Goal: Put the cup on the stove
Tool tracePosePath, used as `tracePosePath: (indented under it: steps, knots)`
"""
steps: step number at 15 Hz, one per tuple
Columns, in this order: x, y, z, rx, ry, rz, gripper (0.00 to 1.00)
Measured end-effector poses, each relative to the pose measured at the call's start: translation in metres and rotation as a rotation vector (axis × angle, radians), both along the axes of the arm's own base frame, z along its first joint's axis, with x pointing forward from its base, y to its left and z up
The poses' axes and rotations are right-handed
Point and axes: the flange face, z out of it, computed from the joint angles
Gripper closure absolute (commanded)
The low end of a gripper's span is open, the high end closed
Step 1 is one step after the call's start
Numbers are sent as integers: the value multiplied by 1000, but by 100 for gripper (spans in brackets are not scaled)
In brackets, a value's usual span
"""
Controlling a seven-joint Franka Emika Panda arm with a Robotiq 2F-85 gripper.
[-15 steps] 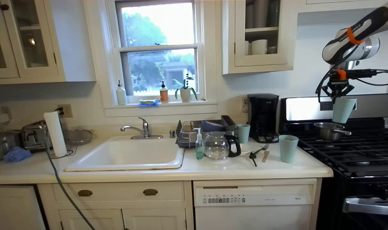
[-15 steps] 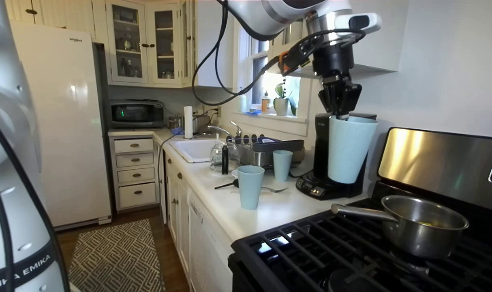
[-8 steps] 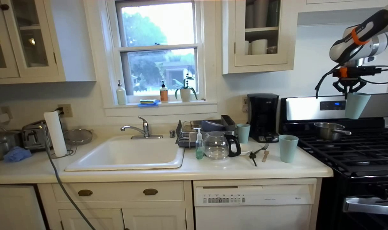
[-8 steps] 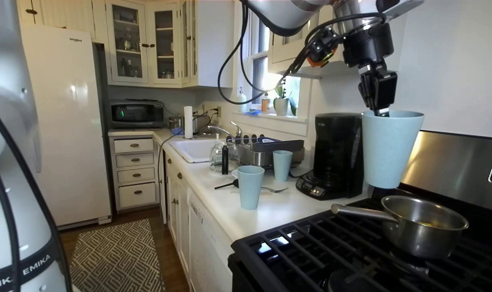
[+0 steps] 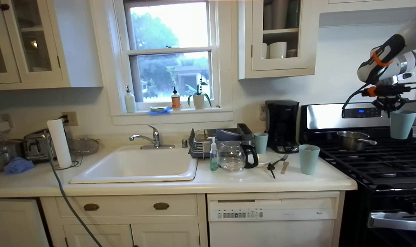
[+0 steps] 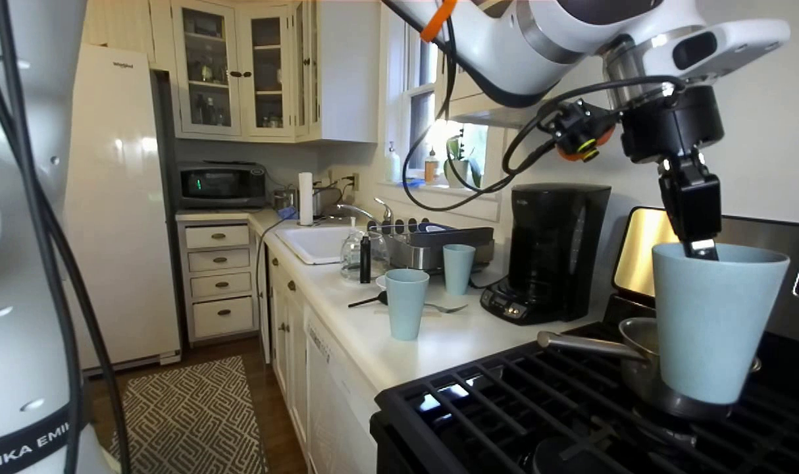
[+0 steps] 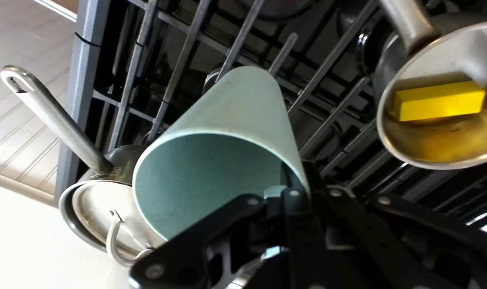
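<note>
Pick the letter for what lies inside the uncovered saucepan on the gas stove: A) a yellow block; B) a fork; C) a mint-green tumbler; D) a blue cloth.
A: the wrist view looks down into the uncovered saucepan on the gas stove and shows a yellow block in it.

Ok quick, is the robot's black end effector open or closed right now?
End effector: closed, holding a pale mint-green tapered tumbler by its rim.

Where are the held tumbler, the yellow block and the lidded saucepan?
Held mint-green tumbler (image 6: 712, 322), in an exterior view: middle of its outer wall.
Yellow block (image 7: 442, 106), in the wrist view: its bright long face.
Lidded saucepan (image 7: 97, 205), in the wrist view: flat of its lid.
</note>
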Motion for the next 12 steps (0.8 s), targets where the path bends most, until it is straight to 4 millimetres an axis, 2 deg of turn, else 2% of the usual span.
tracePosePath:
  steps: [2, 8, 12]
  knots:
    - [0, -4, -11, 5, 20, -5, 95]
    - [3, -2, -6, 2, 12, 1, 99]
    - [8, -5, -16, 3, 32, 2, 99]
